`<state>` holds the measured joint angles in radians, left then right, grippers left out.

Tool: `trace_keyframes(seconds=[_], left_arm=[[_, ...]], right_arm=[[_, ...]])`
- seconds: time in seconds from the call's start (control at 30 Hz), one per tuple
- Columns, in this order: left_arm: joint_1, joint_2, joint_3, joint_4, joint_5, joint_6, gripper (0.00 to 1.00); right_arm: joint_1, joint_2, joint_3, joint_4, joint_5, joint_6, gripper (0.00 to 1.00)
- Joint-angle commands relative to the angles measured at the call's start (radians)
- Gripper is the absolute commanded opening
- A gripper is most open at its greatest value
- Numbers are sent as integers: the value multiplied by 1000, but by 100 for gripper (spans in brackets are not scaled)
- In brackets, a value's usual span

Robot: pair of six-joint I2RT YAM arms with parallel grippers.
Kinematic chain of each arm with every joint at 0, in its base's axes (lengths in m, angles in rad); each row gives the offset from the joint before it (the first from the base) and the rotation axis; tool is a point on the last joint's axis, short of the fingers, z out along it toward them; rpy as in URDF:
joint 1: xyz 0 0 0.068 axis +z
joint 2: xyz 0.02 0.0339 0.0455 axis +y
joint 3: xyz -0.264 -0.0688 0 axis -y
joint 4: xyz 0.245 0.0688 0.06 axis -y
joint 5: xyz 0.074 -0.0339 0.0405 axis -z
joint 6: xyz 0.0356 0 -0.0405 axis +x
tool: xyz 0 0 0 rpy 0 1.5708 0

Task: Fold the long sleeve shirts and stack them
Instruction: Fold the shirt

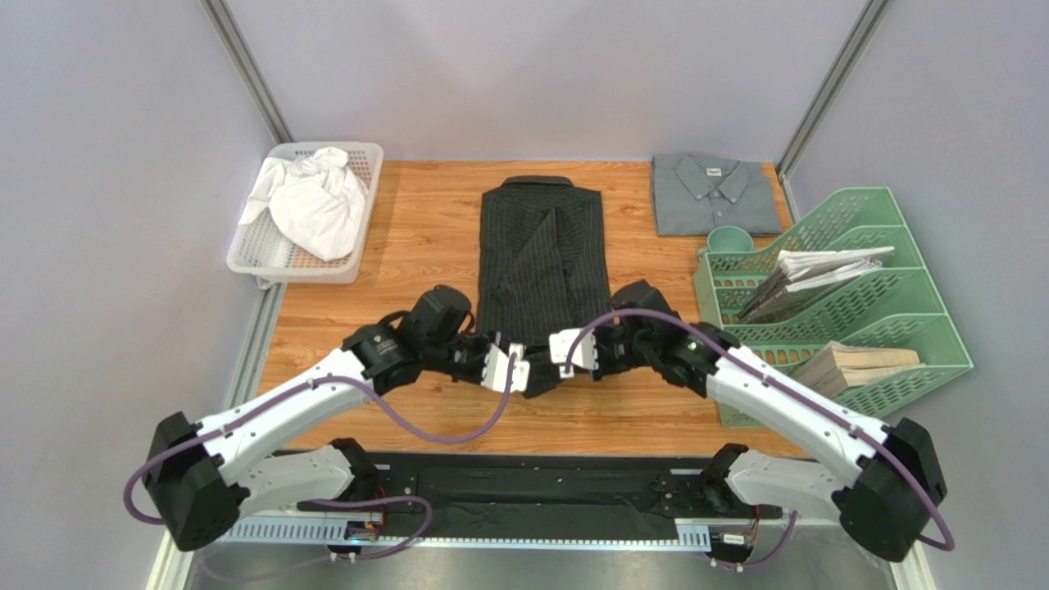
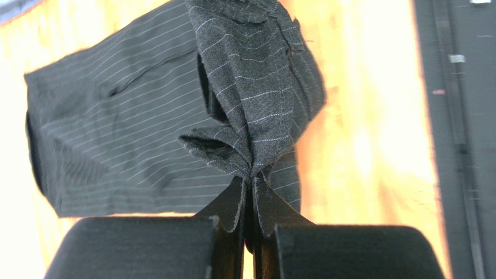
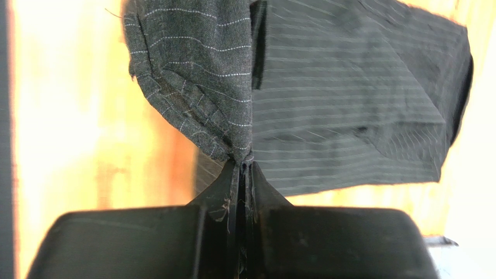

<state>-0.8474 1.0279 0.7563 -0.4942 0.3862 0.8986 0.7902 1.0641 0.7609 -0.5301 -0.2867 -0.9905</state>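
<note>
The black pinstriped shirt (image 1: 543, 252) lies lengthwise mid-table, collar at the far end, sleeves folded in. Its near hem is pinched at both corners. My left gripper (image 1: 515, 366) is shut on the hem's left corner, and the bunched cloth (image 2: 256, 93) rises from between its fingers. On the other side, my right gripper (image 1: 564, 353) is shut on the right corner, where gathered cloth (image 3: 201, 81) shows above the flat shirt body (image 3: 361, 104). The grey shirt (image 1: 714, 193) lies folded at the far right of the table, collar label up.
A white basket (image 1: 308, 212) with white cloth in it stands at the far left. A green tiered paper tray (image 1: 850, 295) with papers and a book fills the right side. A black strip (image 1: 517, 492) runs along the near edge between the arm bases.
</note>
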Motion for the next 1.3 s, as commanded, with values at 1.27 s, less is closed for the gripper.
trace_keyframes(seconds=[1.27], left_arm=[[372,716,497,223,17,-87,20]], right_arm=[[-318,737,485,334,-45,-70,19]])
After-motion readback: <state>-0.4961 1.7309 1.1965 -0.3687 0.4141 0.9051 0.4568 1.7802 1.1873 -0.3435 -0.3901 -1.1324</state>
